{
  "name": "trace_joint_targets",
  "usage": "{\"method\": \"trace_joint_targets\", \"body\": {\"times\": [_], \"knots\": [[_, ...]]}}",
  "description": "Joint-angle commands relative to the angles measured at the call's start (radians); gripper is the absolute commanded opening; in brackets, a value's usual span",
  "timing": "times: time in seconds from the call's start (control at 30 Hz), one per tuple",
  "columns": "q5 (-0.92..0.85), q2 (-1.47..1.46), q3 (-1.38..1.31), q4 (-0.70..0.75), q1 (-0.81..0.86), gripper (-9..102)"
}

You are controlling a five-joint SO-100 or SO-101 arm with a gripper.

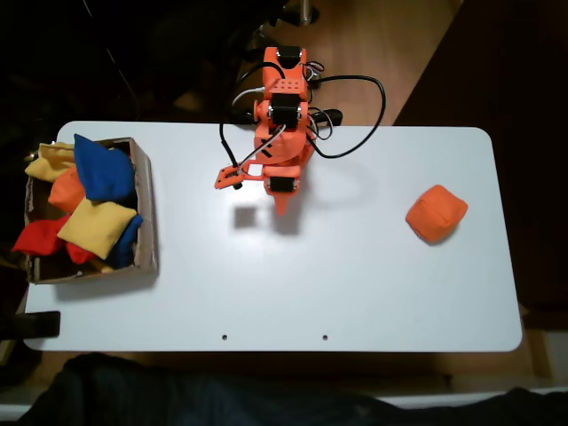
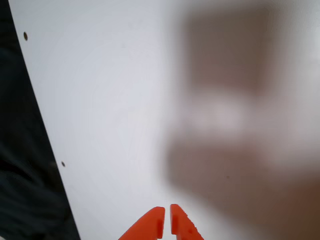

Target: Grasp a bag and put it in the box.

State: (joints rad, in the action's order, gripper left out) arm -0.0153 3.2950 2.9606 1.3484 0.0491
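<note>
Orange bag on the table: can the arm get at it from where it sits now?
Probably yes. The bag lies alone on bare table, nothing between it and the gripper, whose jaws are shut.

Orange bag [image 1: 437,213] on white table [image 1: 355,284]; brown box [image 1: 145,213] holds yellow, blue, red, orange bags.

White table [image 1: 373,293], orange bag [image 1: 437,213] at right, cardboard box [image 1: 146,222] at left

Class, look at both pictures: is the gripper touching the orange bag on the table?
Apart. The fixed view shows bare table between the gripper and the orange bag.
</note>
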Motion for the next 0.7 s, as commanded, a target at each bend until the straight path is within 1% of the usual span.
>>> {"method": "trace_joint_targets", "body": {"times": [0.0,0.27,0.67], "knots": [[-0.009,0.002,-0.031,0.003,-0.009,0],[-0.014,0.002,-0.031,0.003,-0.012,0],[-0.049,0.002,-0.031,0.003,-0.071,0]]}}
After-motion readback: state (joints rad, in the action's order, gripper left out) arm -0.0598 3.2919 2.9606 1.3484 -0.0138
